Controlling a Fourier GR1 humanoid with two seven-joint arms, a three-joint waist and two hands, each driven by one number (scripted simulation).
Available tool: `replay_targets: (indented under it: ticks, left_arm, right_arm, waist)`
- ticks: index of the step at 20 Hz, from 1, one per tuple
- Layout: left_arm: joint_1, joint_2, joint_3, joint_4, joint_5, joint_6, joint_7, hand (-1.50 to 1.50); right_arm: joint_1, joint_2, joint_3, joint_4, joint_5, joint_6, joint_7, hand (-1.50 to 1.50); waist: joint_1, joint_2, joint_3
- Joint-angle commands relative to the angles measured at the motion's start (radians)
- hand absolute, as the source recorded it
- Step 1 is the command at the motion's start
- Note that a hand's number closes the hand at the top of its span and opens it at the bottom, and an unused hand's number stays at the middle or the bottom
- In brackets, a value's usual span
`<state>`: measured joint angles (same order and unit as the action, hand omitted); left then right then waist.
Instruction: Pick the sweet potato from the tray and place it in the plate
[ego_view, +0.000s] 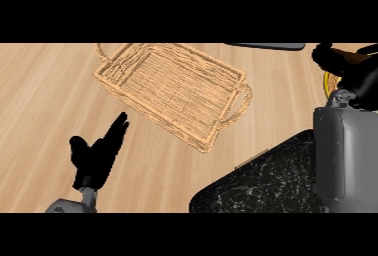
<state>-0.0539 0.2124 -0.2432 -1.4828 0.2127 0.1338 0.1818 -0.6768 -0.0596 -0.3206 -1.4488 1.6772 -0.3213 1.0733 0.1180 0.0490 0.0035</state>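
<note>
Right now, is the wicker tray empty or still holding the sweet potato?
Empty: the wicker tray shows only bare weave inside. The right hand is at the view's upper right.

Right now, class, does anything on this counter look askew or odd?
The wicker tray lies at a slant to the counter's wood grain and is empty; the sweet potato shows in part between the right hand's fingers. The right hand is at the far right.
</note>
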Motion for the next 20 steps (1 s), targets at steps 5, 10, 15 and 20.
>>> replay_targets:
  ticks: [5, 10, 15, 20]
  left_arm:
    - [-0.006, -0.012, 0.005, 0.043, 0.010, 0.000, 0.030, 0.00]
    - [0.036, -0.010, 0.006, 0.049, -0.001, 0.005, 0.009, 0.00]
    - [0.030, 0.001, 0.038, 0.052, 0.025, -0.014, 0.009, 0.00]
    - [0.043, 0.008, 0.040, 0.004, 0.016, 0.003, 0.040, 0.00]
  right_arm:
    - [-0.109, -0.016, -0.165, 0.229, 0.186, -0.325, 0.170, 1.50]
    - [-0.078, -0.038, -0.262, 0.319, 0.319, -0.463, 0.190, 1.50]
    - [-0.086, -0.111, -0.380, 0.454, 0.276, -0.608, 0.119, 1.50]
    - [-0.093, -0.225, -0.479, 0.617, 0.195, -0.725, 0.028, 1.50]
  waist:
    - [-0.025, -0.005, -0.001]
    - [-0.045, -0.015, -0.002]
    - [-0.062, -0.020, -0.001]
    - [-0.068, -0.026, 0.001]
